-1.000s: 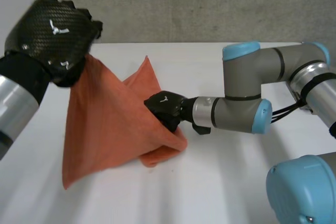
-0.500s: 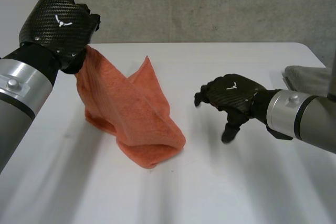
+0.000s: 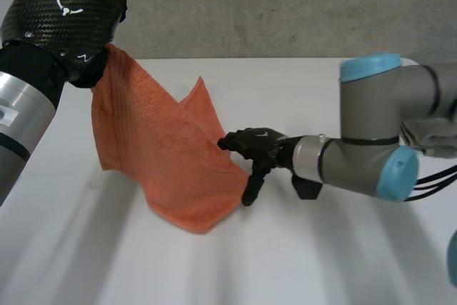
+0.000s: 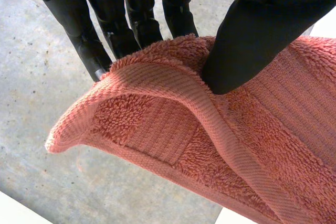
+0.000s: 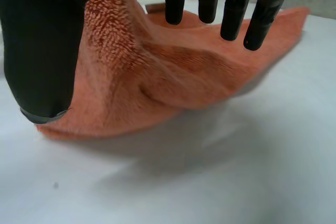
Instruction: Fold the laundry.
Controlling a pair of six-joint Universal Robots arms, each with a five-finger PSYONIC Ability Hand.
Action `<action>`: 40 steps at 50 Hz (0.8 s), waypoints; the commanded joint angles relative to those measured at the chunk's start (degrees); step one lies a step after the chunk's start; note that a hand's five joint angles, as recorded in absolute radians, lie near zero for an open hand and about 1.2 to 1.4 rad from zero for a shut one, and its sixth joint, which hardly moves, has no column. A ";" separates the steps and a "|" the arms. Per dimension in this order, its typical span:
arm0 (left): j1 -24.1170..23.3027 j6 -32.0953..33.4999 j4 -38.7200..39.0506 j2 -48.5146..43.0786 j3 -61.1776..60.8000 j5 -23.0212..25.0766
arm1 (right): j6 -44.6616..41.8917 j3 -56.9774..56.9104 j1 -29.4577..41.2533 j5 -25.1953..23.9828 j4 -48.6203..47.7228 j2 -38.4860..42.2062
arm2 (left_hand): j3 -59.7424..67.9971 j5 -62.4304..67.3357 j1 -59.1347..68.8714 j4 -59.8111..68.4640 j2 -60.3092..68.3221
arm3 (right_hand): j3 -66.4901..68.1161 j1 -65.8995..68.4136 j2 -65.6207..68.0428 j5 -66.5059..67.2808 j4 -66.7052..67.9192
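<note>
An orange towel (image 3: 171, 155) hangs from my left hand (image 3: 64, 19), which is raised at the table's far left. Its lower fold rests on the table. In the left wrist view the thumb (image 4: 252, 35) pinches the towel's hemmed corner (image 4: 210, 124) against the fingers (image 4: 136, 14). My right hand (image 3: 257, 146) is low over the table, at the towel's near right edge, and stands open. In the right wrist view its straight fingers (image 5: 231, 9) hang over the towel's fold (image 5: 173, 77). The thumb (image 5: 42, 40) stands apart at the fold's end.
The white table (image 3: 285, 262) has free room in front of the towel and to its right. My right arm's elbow (image 3: 378, 133) reaches across the table's right half. A grey wall (image 3: 285, 5) stands behind the table.
My right hand let go of the towel's fold, drew back to the right, opened, and has returned to the towel's edge. My left hand lifted its corner higher.
</note>
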 commanded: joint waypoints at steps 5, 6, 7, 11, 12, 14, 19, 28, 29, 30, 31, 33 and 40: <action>-0.19 -2.64 0.32 -2.28 2.89 -0.01 | 10.07 -8.18 0.89 5.92 -5.12 5.24 | 11.97 15.16 14.85 11.34 11.58 | 66.10 66.89 65.42 64.73 65.42; -0.19 -3.60 0.32 -2.90 3.68 0.07 | 9.81 -8.45 0.71 7.69 -5.12 4.80 | 11.97 15.16 14.85 11.34 11.58 | 66.10 66.89 65.42 64.73 65.42; -0.19 -4.05 0.32 -3.25 4.03 0.08 | 9.63 -8.71 0.62 9.89 -5.38 4.10 | 11.97 15.16 14.85 11.34 11.58 | 66.10 66.89 65.42 64.73 65.42; -0.19 -5.63 0.32 -4.57 5.53 0.08 | 8.05 -7.58 -2.36 15.88 -7.58 -3.71 | 11.97 15.16 14.85 11.34 11.58 | 66.10 66.89 65.42 64.73 65.42; -0.19 -5.81 0.41 -4.66 5.71 0.08 | 7.27 -6.44 -3.67 15.97 -7.93 -5.82 | 11.97 15.16 14.85 11.34 11.58 | 66.10 66.89 65.42 64.73 65.42; -0.19 -6.51 0.50 -5.19 6.15 0.08 | 3.49 -2.14 -7.02 15.27 -8.37 -11.97 | 11.97 15.16 14.85 11.34 11.58 | 66.10 66.89 65.42 64.73 65.42; -0.19 -8.35 1.99 -6.24 6.24 -0.01 | -8.28 6.47 -10.45 14.48 -7.32 -23.75 | 11.97 15.16 14.85 11.34 11.58 | 66.10 66.89 65.42 64.73 65.42; -0.02 -9.50 2.78 -7.30 5.00 -0.28 | -25.26 22.56 -9.49 14.40 6.11 -39.49 | 11.97 15.16 14.85 11.34 11.58 | 66.10 66.89 65.42 64.73 65.42; 0.24 -9.50 2.78 -7.30 4.66 -0.28 | -25.44 24.83 -7.57 13.61 8.56 -40.54 | 11.97 15.16 14.85 11.34 11.58 | 66.10 66.89 65.42 64.73 65.42; 0.42 -9.50 2.78 -7.30 4.48 -0.10 | -25.09 25.73 -5.90 13.25 9.28 -40.64 | 11.97 15.16 14.85 11.34 11.58 | 66.10 66.89 65.42 64.73 65.42; 0.51 -9.50 2.78 -7.30 4.39 -0.10 | -24.65 26.52 -3.97 12.90 9.47 -40.64 | 11.97 15.16 14.85 11.34 11.58 | 66.10 66.89 65.42 64.73 65.42; 0.68 -9.50 2.78 -7.30 4.30 -0.01 | -22.46 27.84 2.62 11.85 8.59 -40.12 | 11.97 15.16 14.85 11.34 11.58 | 66.10 66.89 65.42 64.73 65.42; 0.77 -9.32 2.78 -7.91 4.21 -0.01 | -11.49 26.18 13.70 11.32 1.91 -27.75 | 11.97 15.16 14.85 11.34 11.58 | 21.98 22.76 21.29 20.60 21.30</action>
